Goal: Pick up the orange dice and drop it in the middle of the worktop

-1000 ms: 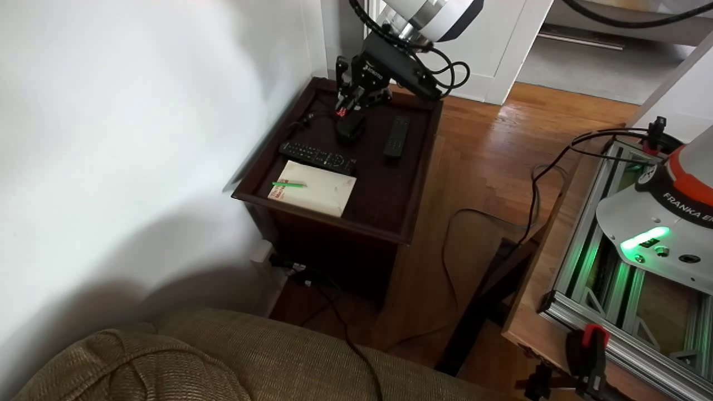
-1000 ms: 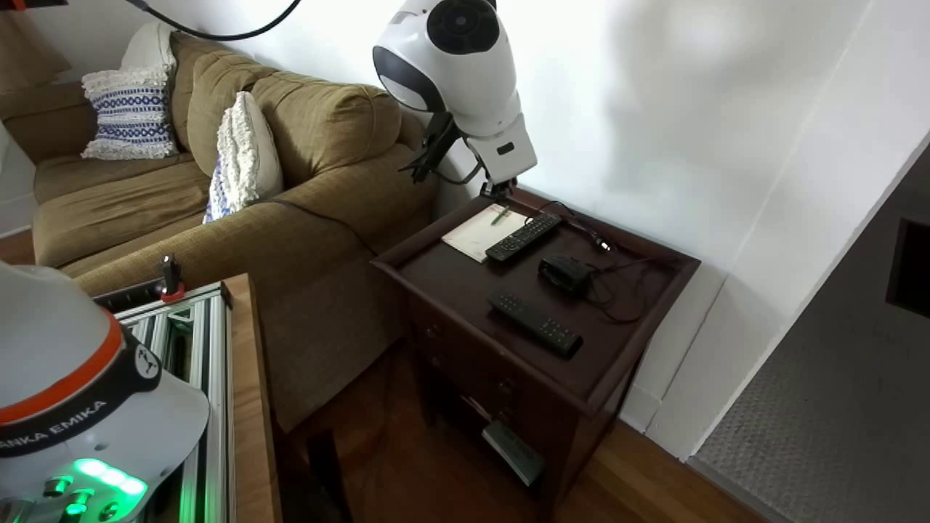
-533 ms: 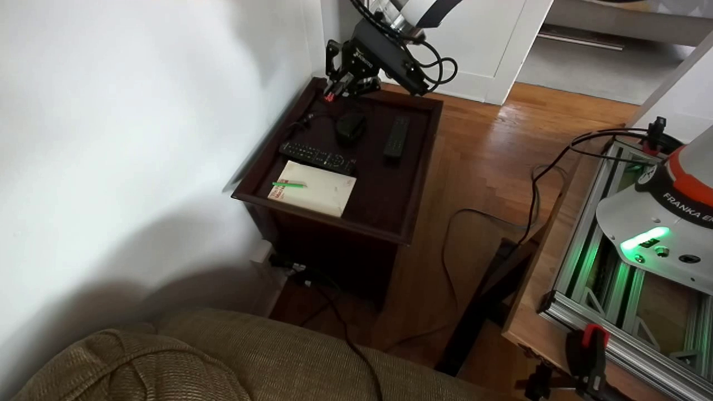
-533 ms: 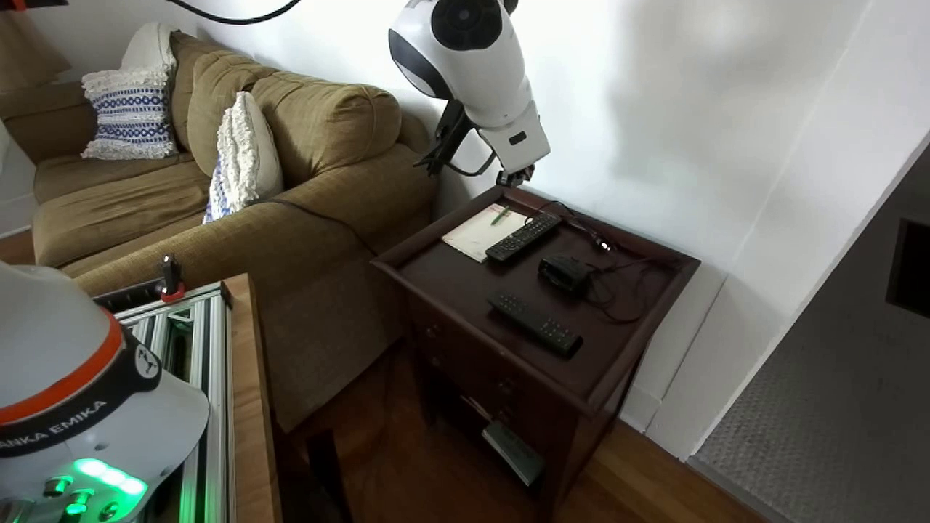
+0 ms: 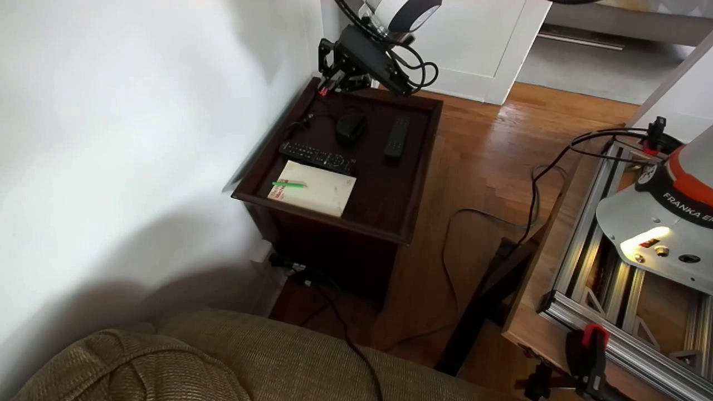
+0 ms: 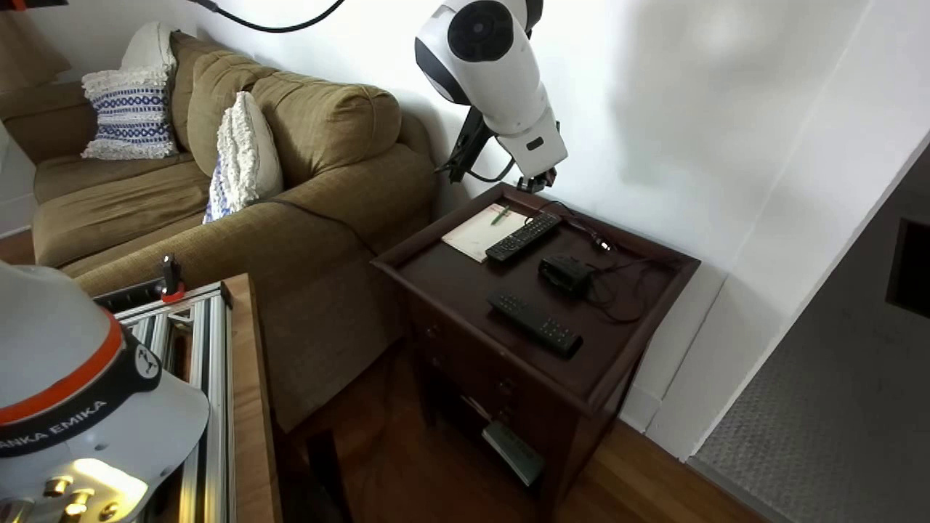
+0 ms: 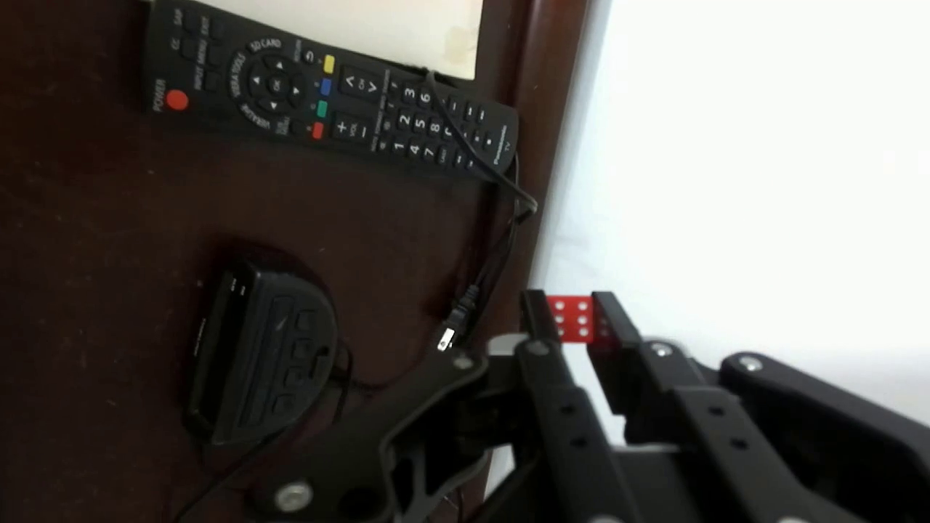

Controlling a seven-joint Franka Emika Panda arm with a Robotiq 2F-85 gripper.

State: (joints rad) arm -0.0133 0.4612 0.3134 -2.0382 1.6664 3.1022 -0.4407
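Tool [image 5: 324,89] shifted since the frame a second ago: up and left in an exterior view, toward the wall [image 5: 139,122]; arm [image 6: 505,87] rightward in an exterior view. Base light [image 5: 644,239] now yellow-white, green half a second ago; cause not shown, possibly a halt or mode change. Items lying on the counter [image 5: 384,195]: no displacement noted.

Reading for task: pick done, drop pending. Dice [image 7: 572,318] is pinched in the tool, off the counter's surface. Travel seems to lead away from the counter's middle, so next move likely calls for a return inward, over the area by the clock-like device [image 5: 350,129], before release. Risk if let go here: a fall at the counter's edge or down by the wall.

View comparison: wrist view gives the grip plainly, red face with white pips against the wall; height over the counter not readable from it. In an exterior view the dice [image 5: 323,92] is a mere red speck; in an exterior view where the tool [image 6: 536,182] hangs below the arm, no dice can be made out. Wrist view frames just the Panasonic remote [image 7: 334,94]; a further remote [image 5: 397,137] shows in both exterior views.
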